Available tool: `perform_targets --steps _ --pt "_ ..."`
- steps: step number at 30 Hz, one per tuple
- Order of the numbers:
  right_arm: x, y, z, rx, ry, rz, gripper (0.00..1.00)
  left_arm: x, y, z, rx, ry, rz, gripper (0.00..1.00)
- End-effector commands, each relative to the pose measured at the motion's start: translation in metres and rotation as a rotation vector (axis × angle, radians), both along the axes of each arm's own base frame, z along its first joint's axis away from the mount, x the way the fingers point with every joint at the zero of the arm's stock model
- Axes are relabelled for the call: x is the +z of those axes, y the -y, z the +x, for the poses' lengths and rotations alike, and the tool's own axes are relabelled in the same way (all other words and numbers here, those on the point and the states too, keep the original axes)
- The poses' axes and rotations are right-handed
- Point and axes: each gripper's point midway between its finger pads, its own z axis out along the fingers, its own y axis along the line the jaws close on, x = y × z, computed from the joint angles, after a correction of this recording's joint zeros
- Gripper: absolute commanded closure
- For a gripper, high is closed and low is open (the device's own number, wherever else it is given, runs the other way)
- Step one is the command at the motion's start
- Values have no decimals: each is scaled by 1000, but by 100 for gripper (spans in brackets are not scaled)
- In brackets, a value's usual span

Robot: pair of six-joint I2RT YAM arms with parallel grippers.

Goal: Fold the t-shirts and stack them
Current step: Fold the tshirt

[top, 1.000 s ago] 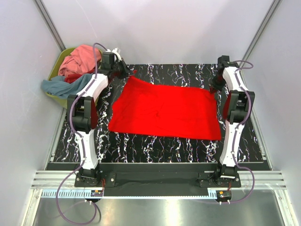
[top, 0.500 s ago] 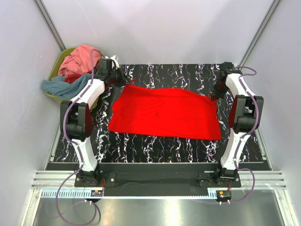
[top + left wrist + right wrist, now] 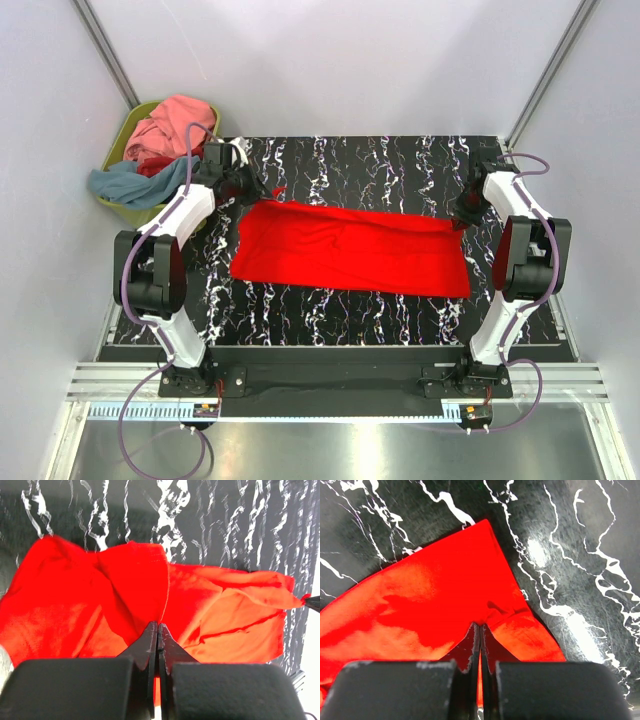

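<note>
Drawn nearer, red t-shirt (image 3: 350, 250) corners pinched in left gripper (image 3: 158, 630), right gripper (image 3: 480, 629)

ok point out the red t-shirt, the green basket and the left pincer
red t-shirt (image 3: 350, 250), top view, middle of the cloth
green basket (image 3: 126, 122), top view, left rim
left pincer (image 3: 158, 626), left wrist view, shut tips

**Soft cloth on a polished marble-look table**

The red t-shirt (image 3: 350, 250) is soft, matt, creased cloth. The table top (image 3: 330, 310) is smooth, glossy black with white veining. The right gripper (image 3: 480, 627) is matt black, scuffed pale at its edges, probably plastic. The basket (image 3: 122, 132) looks olive plastic; the near rail (image 3: 340, 380), ribbed bare metal.
</note>
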Motion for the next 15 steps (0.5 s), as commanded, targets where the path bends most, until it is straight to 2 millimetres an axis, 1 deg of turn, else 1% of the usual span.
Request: perform_targets --steps 1,2,3,4,5,6,7,15 --pt "19 8 0 4 64 -53 100 15 -7 -8 1 51 15 100" --pt "16 8 -4 5 52 -49 100 14 -7 -9 4 49 17 100" --pt "14 8 -6 2 49 -49 100 8 -8 -12 5 35 19 100" --pt "14 8 -7 0 47 -50 100 9 -9 -15 8 35 21 100" --pt "8 7 -13 0 28 -48 100 8 -10 -16 13 34 25 100" --pt "6 8 -13 0 29 -50 100 4 -11 -19 12 25 29 100" --pt "1 9 -17 -2 13 -59 100 3 -12 -20 11 24 33 100" --pt "-15 9 -22 -1 -7 -56 100 -15 -12 -33 4 -25 33 100"
